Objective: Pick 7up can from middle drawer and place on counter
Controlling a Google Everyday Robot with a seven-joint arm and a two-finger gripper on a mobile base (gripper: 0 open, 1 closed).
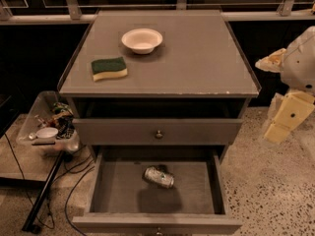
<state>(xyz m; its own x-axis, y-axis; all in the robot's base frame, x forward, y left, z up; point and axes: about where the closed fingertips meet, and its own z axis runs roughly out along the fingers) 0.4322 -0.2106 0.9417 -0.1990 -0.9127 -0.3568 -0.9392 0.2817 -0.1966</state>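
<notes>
- Speckled floor surrounds our grey cabinet, whose middle drawer point(118, 193) stands open.
- The 7up can point(158, 177) lies on its side at mid-drawer.
- The gripper point(288, 117) hangs up and right of the drawer; the jaws are wide open.
- We judge the reach is in hand: descend to the can, then lift it to the table point(197, 58).

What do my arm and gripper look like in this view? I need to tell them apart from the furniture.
The arm is a rounded white shell at the right edge of the view, with a pale cream piece jutting left from it. Below it, the gripper, right of the cabinet and over the speckled floor, looks blocky and cream-yellow, with a small dark dot on its face. No cables or lettering show.
</notes>
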